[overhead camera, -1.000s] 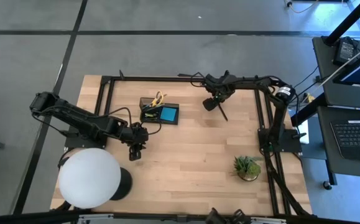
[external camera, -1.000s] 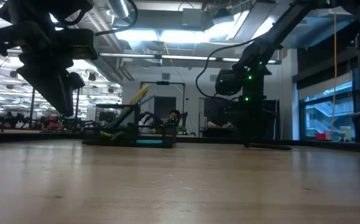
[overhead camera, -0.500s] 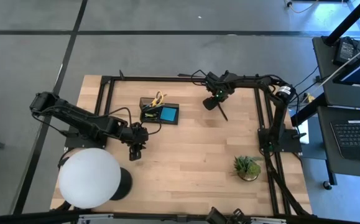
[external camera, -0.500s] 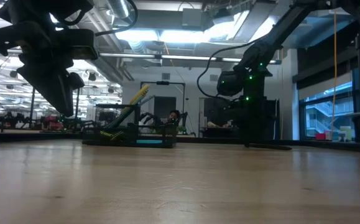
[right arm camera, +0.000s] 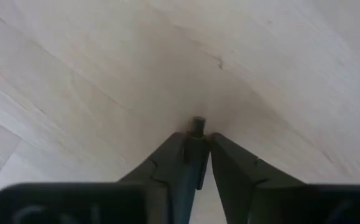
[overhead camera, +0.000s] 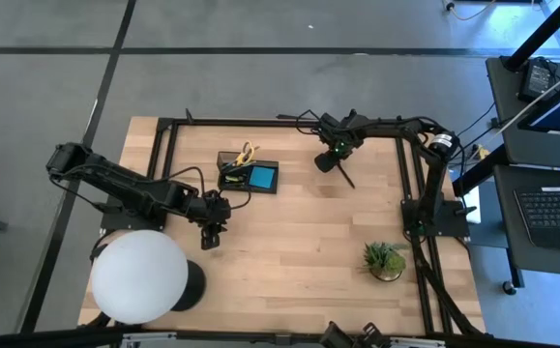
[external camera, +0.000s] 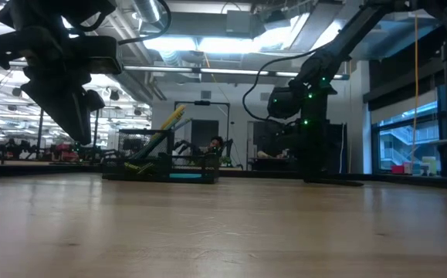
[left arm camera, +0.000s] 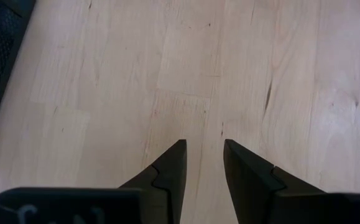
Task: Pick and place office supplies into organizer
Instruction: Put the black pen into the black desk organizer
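A thin dark pen (overhead camera: 345, 175) lies on the wooden table at the far right. My right gripper (overhead camera: 331, 160) points down over its far end and is shut on it. The black organizer (overhead camera: 249, 175) stands at the far middle with yellow-handled scissors (overhead camera: 248, 152) upright in it and a blue note pad (overhead camera: 263, 176) beside them. It also shows in the low view, organizer (external camera: 161, 171) and scissors (external camera: 161, 127). My left gripper (overhead camera: 210, 237) hangs above bare wood at the left. It is open, with nothing between its fingers (left arm camera: 178, 149). My right gripper pinches the dark pen near its far end (right arm camera: 198, 127) between its two fingers. The fingers come from above, pointing down, and lie across the pen. A short stub of the pen sticks out past them. The rest of the pen (external camera: 339, 182) lies on the table.
A big white globe lamp (overhead camera: 139, 275) stands at the near left, close to my left arm. A small green potted plant (overhead camera: 386, 259) sits at the near right. A black metal frame (overhead camera: 260, 123) runs along the table's far edge and sides. Bare wood lies in the middle.
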{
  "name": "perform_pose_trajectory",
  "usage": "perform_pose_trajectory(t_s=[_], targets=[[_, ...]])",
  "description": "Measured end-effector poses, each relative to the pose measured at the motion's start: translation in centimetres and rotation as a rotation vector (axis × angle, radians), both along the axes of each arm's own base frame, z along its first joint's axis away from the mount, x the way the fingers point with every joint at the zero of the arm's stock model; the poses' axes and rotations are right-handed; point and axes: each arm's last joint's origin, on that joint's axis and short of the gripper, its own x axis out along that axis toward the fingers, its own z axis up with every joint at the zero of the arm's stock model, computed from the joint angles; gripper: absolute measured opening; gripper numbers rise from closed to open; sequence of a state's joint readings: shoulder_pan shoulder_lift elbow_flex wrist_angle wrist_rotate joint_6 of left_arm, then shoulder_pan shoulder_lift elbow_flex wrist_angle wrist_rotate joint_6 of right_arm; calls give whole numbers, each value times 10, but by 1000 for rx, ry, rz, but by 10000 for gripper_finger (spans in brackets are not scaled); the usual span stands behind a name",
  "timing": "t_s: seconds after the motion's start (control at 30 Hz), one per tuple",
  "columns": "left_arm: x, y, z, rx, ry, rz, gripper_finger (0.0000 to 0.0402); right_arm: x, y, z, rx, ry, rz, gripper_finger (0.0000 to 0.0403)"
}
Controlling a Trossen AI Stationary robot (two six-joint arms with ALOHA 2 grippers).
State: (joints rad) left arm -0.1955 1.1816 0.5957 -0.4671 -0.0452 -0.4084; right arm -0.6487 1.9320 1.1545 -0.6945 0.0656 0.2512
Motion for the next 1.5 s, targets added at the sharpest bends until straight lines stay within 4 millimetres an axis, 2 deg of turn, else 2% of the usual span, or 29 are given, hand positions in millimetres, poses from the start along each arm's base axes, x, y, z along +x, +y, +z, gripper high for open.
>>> perform_pose_trajectory(t_s=[0.37, 0.57, 0.7, 1.03, 1.2, 1.5], targets=[[0, 0, 0, 0, 0, 0, 100, 3, 4, 1, -17, 10, 26, 66], [0, 0, 0, -2, 1, -1, 100, 13, 12, 15, -43, -11, 71, 65], [0, 0, 0, -9, 3, -5, 100, 24, 17, 36, -31, -101, 108, 65], [0, 0, 0, -10, 3, -6, 100, 56, 37, 61, 125, -321, 261, 65], [0, 0, 0, -9, 3, -6, 100, 79, 51, 81, 103, -442, 368, 64], [-1, 0, 0, -10, 10, -7, 100, 121, 81, 132, 11, -694, 576, 64]])
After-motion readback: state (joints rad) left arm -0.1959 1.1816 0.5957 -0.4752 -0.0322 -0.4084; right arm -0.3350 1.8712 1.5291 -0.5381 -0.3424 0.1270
